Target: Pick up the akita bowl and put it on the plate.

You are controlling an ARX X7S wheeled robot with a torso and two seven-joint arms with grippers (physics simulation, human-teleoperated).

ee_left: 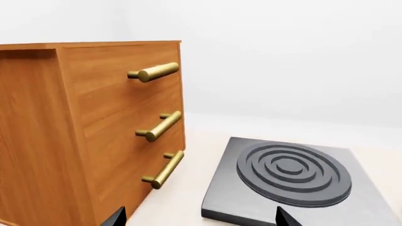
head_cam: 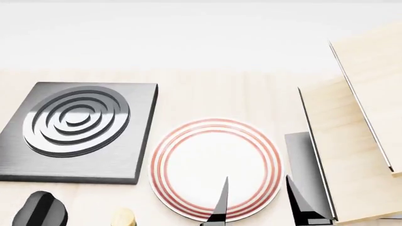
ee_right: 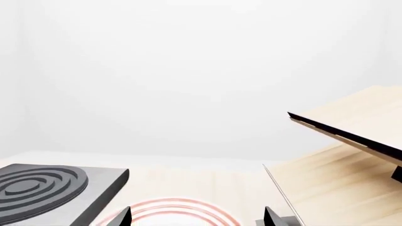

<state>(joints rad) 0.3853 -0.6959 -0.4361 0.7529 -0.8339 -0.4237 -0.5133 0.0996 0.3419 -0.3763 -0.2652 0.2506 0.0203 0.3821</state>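
On the table (head_cam: 207, 89), going from the left, one wooden cabinet (ee_left: 94, 127) with three brass handles (ee_left: 164, 125) stands just beside one grey stove burner (head_cam: 78, 129). Next lies one plate (head_cam: 215, 167), and nothing is in it. The akita bowl is in no view. The left gripper (ee_left: 197, 217) and the right gripper (head_cam: 257, 205) both have their fingers apart and hold nothing. At the right is one pale wooden rack (head_cam: 355, 141).

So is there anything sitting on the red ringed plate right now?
No, the plate lies bare in the head view, with only the right gripper fingertips hanging over its near edge.
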